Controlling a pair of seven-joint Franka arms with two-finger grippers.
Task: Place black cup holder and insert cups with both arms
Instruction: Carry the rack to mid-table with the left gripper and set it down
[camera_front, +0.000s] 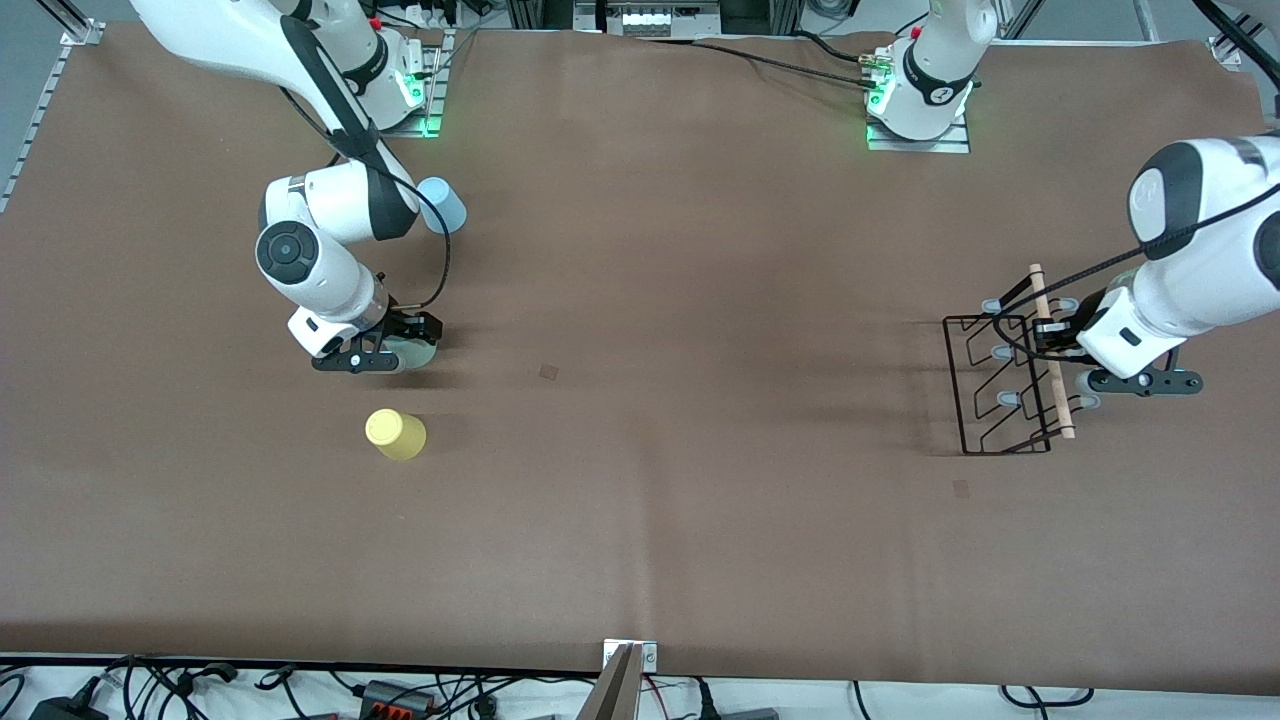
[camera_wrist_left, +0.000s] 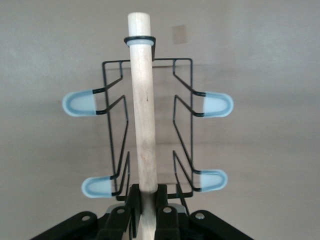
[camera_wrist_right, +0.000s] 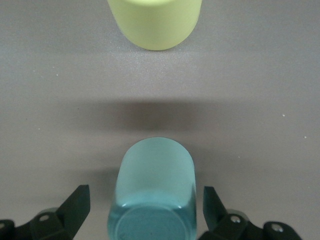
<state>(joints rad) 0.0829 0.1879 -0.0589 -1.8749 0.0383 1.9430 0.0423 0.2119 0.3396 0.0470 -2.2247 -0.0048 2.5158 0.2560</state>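
Observation:
My left gripper is shut on the light wooden rod handle of the black cup holder, at the left arm's end of the table. The rack's pale-tipped pegs stick out on both sides of the rod. I cannot tell whether the rack touches the table. My right gripper is open, low at the table, with one finger on each side of the pale green cup and a gap on both sides. The yellow cup stands nearer the front camera. The light blue cup is farther, beside the right arm.
The brown table cover spans the whole surface. Small dark marks lie on it near the middle. Cables and a metal bracket run along the front edge. The yellow cup also shows in the right wrist view.

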